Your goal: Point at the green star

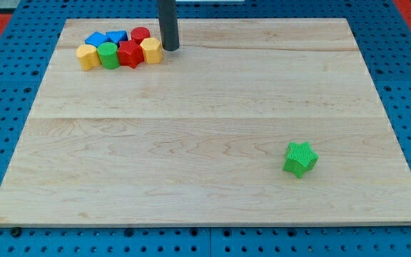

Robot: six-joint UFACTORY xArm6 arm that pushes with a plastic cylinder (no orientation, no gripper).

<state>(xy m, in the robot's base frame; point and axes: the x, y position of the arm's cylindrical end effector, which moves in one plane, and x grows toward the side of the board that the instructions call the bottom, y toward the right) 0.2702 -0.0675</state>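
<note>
The green star (300, 158) lies alone on the wooden board (205, 121), toward the view's lower right. My tip (170, 48) is at the view's top, left of centre, far up and to the left of the green star. It stands just right of a yellow block (151, 51) at the end of a cluster of blocks.
The cluster at the view's top left holds two yellow blocks (87, 56), a green cylinder (108, 55), a red star (129, 53), two blue blocks (95, 38) (116, 36) and a red cylinder (140, 34). A blue pegboard (6, 107) surrounds the board.
</note>
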